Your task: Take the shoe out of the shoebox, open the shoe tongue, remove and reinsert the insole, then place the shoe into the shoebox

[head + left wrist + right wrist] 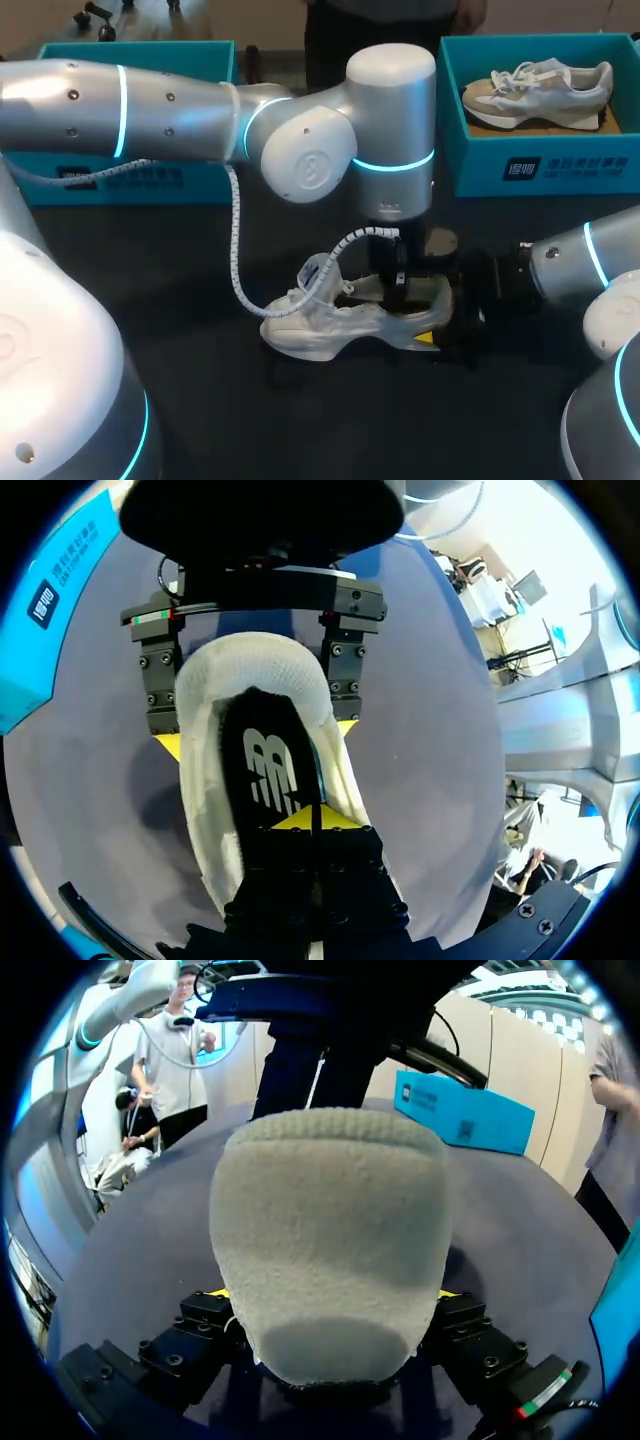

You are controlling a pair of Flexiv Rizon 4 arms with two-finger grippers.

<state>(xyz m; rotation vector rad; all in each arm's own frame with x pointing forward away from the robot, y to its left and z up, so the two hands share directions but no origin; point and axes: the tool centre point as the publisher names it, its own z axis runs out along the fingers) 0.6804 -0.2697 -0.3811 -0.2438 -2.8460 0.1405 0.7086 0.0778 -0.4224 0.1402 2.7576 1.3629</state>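
Shoe (320, 325) on worktop (200, 400); right pincer (330, 1298) clamped on its heel; left pincer (310, 820), tips together, on insole (265, 765); left arm (300, 140) overhangs shoe; left box (150, 185) behind; right box (540, 160) holds second shoe (540, 90).

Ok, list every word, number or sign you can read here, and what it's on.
On the right shoebox front: white print, too blurred to read.
On the left shoebox front: white print, also unreadable.
On the insole in the white shoe: a white logo mark, no legible words.
On the left arm's white joint cap: a mark like an 8.
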